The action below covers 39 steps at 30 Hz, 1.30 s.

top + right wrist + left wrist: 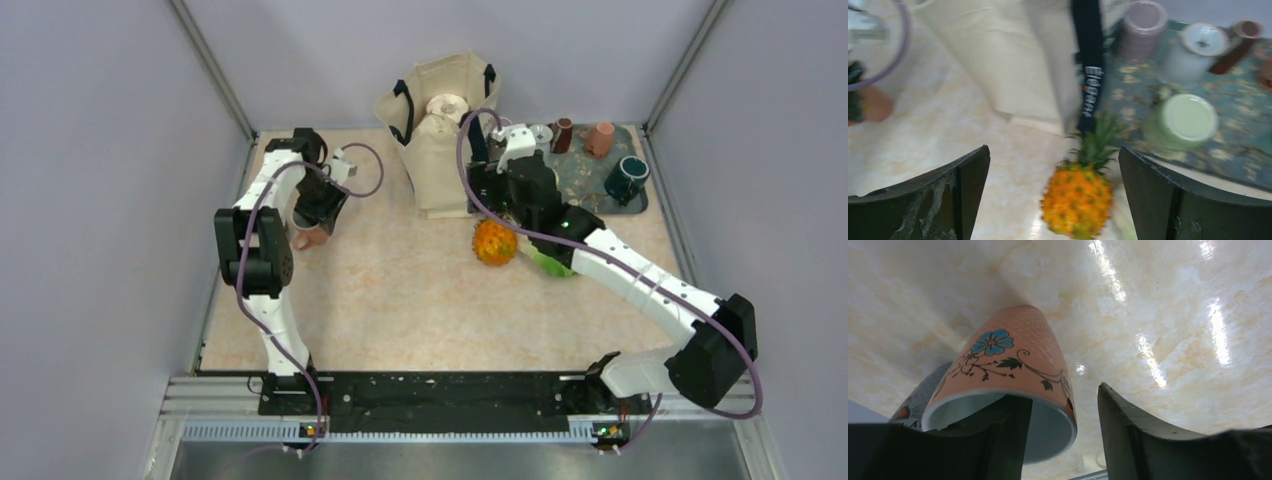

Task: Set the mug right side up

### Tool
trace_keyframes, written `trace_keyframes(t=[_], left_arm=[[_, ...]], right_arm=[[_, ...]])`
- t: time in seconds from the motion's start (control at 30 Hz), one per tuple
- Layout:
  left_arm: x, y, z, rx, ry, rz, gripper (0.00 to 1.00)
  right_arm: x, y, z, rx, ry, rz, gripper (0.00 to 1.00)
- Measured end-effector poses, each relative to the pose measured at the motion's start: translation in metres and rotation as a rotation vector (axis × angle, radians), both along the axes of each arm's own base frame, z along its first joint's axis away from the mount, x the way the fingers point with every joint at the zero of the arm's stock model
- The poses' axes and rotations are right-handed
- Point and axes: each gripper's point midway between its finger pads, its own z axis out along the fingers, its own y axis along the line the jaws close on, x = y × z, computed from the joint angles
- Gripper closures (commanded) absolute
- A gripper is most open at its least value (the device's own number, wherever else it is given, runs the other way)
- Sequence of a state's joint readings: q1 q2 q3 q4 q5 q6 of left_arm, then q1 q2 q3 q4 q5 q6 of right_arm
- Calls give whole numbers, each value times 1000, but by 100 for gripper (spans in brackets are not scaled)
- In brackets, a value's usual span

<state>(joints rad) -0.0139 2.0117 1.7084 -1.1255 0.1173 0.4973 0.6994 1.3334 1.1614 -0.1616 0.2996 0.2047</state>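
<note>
At the far left of the tabletop (400,300), the mug (1013,355) points its mouth at the left gripper (1060,397); whether its base sits flat I cannot tell. The jaws are parted, one finger inside the mouth, the other outside and clear of the wall. Righting looks nearly finished; next comes a straight withdrawal. The right gripper (1053,150) hangs wide and empty above a pineapple (1077,200).

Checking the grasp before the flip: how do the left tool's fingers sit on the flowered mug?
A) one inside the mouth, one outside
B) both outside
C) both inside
A: the left tool has one finger inside the mug's mouth, the other beyond its wall.
</note>
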Motion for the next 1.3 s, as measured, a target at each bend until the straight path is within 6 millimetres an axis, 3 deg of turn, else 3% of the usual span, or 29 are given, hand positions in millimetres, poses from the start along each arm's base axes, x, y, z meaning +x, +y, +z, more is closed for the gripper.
trace_keyframes(t=[0.1, 0.17, 0.27, 0.33, 0.37, 0.5, 0.7, 0.8, 1.3], left_arm=[[2, -2, 14, -11, -40, -1, 38], [5, -5, 30, -28, -86, -4, 35], [8, -12, 62, -67, -173, -10, 31], [6, -17, 80, -96, -221, -14, 30], [4, -19, 88, -111, -241, -14, 29], [-3, -31, 119, -174, -313, -12, 29], [-8, -40, 133, -230, -354, -7, 29], [-13, -43, 133, -251, -352, -4, 29], [-14, -47, 130, -272, -349, -5, 29]], right_arm=[[15, -52, 4, -78, -24, -164, 2], [29, -98, 10, -89, -36, -287, 3], [50, -209, 7, -88, -29, -568, 6], [51, -276, -8, -94, 2, -729, 9], [51, -297, -17, -93, 22, -775, 11], [66, -348, -70, -61, 143, -840, 26], [79, -372, -168, -62, 379, -831, 38], [82, -373, -194, -71, 437, -821, 40], [107, -380, -207, -75, 400, -801, 41]])
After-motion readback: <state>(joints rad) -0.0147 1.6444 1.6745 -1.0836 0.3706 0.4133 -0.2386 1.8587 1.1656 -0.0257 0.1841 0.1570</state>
